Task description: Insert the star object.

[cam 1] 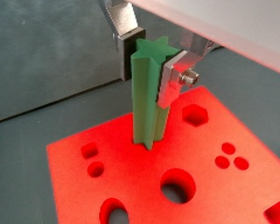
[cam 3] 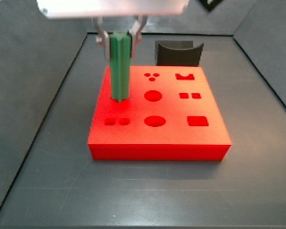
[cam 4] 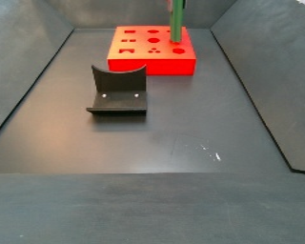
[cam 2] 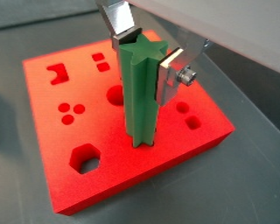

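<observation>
Star object (cam 2: 140, 92): green ridged rod, upright, lower end touching the top of the red block (cam 3: 181, 132) near the middle of one side. Gripper (cam 1: 152, 54): above the block, silver fingers (cam 2: 173, 72) clamped on the rod's upper end. Red block: many shaped cut-outs, hexagonal hole (cam 2: 85, 158) among them, seen closely in both wrist views. Fixture (cam 4: 118, 91): dark curved bracket, well apart from the block, clearest in a side view; only an edge of it in the second wrist view. Floor (cam 4: 181, 143): dark grey.
</observation>
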